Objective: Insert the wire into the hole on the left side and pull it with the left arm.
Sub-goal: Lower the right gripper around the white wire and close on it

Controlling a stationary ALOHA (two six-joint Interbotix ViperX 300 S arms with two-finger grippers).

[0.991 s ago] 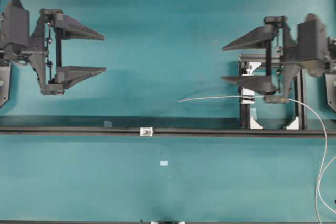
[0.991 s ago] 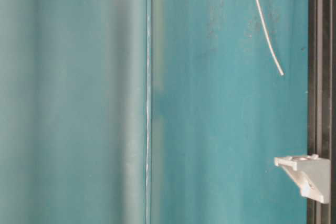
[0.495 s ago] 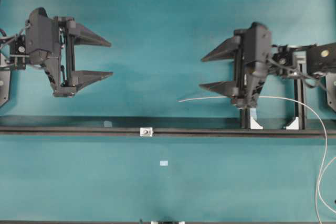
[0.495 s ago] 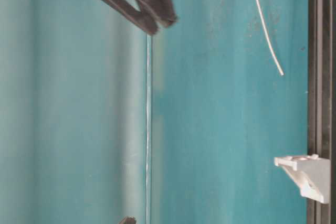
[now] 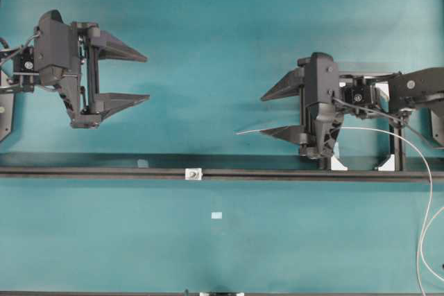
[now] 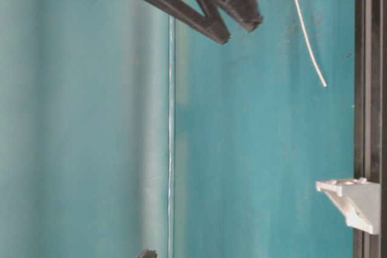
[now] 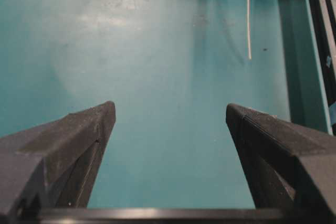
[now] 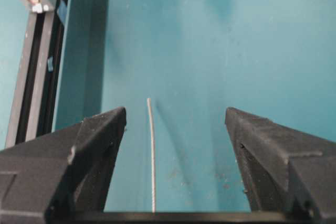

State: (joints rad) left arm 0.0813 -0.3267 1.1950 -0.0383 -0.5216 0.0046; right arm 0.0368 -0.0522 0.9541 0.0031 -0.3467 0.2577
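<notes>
The wire (image 5: 388,133) lies behind the rail (image 5: 104,171), its straight free end parallel to it, pointing toward the left tool (image 5: 142,74). The right tool (image 5: 265,114) gapes around that end, untouched. The left tool gapes empty. Bare tabletop (image 5: 208,46) separates them. The hole (image 5: 193,173) sits mid-rail.
</notes>
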